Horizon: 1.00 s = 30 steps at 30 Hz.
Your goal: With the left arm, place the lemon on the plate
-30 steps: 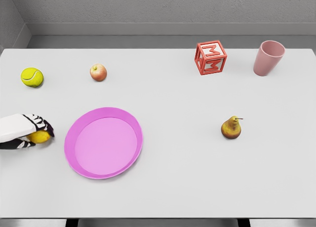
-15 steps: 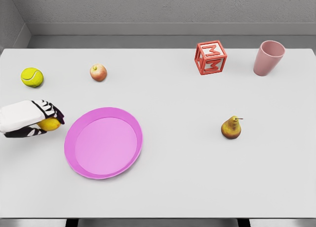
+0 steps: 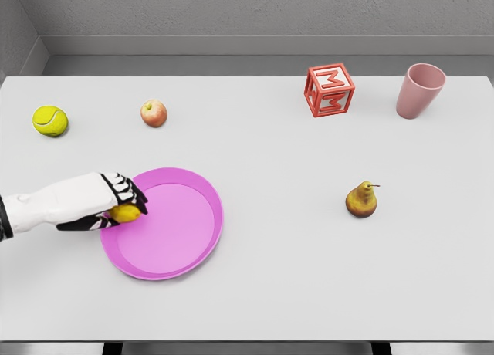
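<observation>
Rightward since the earlier frame, the white left hand (image 3: 108, 201), fingers curled around one small yellow lemon (image 3: 125, 213), reached the round pink plate's (image 3: 204, 193) left rim; one red letter block (image 3: 329, 90) read "M".

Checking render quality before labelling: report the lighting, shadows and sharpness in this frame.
Head view: flat, even light, no glare on the table; only faint soft shadows under the pear and cup; everything sharp, including the left hand holding the lemon over the plate rim; no visible distortion.
</observation>
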Each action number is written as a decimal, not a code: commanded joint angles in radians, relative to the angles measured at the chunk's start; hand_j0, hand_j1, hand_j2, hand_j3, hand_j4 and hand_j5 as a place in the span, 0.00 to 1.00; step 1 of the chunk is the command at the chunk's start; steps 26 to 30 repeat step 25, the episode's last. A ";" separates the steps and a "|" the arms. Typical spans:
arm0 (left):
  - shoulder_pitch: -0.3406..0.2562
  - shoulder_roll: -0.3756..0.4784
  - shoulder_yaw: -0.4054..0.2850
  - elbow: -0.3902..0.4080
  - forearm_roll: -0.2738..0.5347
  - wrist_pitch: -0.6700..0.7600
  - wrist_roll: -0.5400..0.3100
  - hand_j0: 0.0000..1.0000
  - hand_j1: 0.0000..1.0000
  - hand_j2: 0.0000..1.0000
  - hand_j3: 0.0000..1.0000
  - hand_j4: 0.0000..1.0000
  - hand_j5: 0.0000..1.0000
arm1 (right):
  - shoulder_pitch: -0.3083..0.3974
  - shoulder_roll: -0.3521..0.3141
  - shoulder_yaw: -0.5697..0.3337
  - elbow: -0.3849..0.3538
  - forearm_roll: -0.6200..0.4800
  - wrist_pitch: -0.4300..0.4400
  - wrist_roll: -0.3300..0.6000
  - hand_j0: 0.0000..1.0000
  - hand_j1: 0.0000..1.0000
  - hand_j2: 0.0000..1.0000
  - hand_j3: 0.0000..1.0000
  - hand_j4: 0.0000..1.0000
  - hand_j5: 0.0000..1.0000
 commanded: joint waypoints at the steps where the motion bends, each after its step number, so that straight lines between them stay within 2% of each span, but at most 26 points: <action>1: 0.000 -0.007 -0.016 -0.014 0.008 0.002 -0.002 0.48 0.48 0.48 0.48 0.48 0.48 | 0.000 0.000 0.000 0.000 -0.001 0.000 0.000 1.00 1.00 1.00 1.00 1.00 1.00; 2: 0.002 -0.009 -0.016 -0.018 0.008 0.002 -0.002 0.50 0.50 0.50 0.50 0.50 0.50 | 0.000 0.000 0.000 0.000 -0.001 0.000 0.000 1.00 1.00 1.00 1.00 1.00 1.00; 4: -0.002 -0.029 -0.016 -0.025 0.008 0.002 -0.002 0.64 0.64 0.64 0.64 0.64 0.64 | 0.000 0.000 0.000 0.000 -0.001 0.000 0.000 1.00 1.00 1.00 1.00 1.00 1.00; 5: -0.008 -0.029 -0.016 -0.026 0.010 0.002 -0.001 0.78 0.78 0.78 0.78 0.78 0.78 | 0.000 0.000 0.000 0.000 -0.001 0.000 0.000 1.00 1.00 1.00 1.00 1.00 1.00; 6: -0.014 -0.029 -0.021 -0.026 0.011 0.002 0.002 0.97 0.97 0.97 0.97 0.97 0.97 | 0.000 0.000 0.000 0.000 -0.001 0.000 0.000 1.00 1.00 1.00 1.00 1.00 1.00; 7: -0.017 -0.029 -0.021 -0.026 0.011 0.002 0.002 0.99 0.99 0.99 0.99 0.99 0.99 | 0.000 0.000 0.000 0.000 -0.001 0.000 0.000 1.00 1.00 1.00 1.00 1.00 1.00; 12: -0.021 -0.027 -0.021 -0.026 0.014 0.002 0.002 1.00 1.00 1.00 1.00 1.00 1.00 | 0.000 0.000 0.001 0.000 -0.001 0.000 0.000 1.00 1.00 1.00 1.00 1.00 1.00; 16: -0.057 0.007 -0.002 -0.015 0.042 0.002 0.010 1.00 1.00 1.00 1.00 1.00 1.00 | 0.000 0.000 0.000 0.000 -0.001 0.000 0.000 1.00 1.00 1.00 1.00 1.00 1.00; 17: -0.087 0.045 -0.001 -0.012 0.071 0.002 0.010 1.00 1.00 1.00 1.00 1.00 1.00 | 0.000 0.000 0.000 0.000 0.001 0.000 0.000 1.00 1.00 1.00 1.00 1.00 1.00; 19: -0.086 0.068 0.034 0.009 0.100 0.002 0.008 1.00 1.00 1.00 1.00 1.00 1.00 | 0.000 0.000 0.000 0.000 -0.001 0.000 0.000 1.00 1.00 1.00 1.00 1.00 1.00; 22: -0.072 0.063 0.033 0.098 0.109 0.002 0.007 1.00 1.00 1.00 1.00 1.00 1.00 | 0.000 0.000 0.000 0.000 -0.001 0.000 0.000 1.00 1.00 1.00 1.00 1.00 1.00; 30: -0.071 0.059 0.033 0.107 0.102 0.002 0.002 1.00 1.00 1.00 1.00 1.00 1.00 | 0.000 0.000 0.000 0.000 -0.001 0.000 0.000 1.00 1.00 1.00 1.00 1.00 1.00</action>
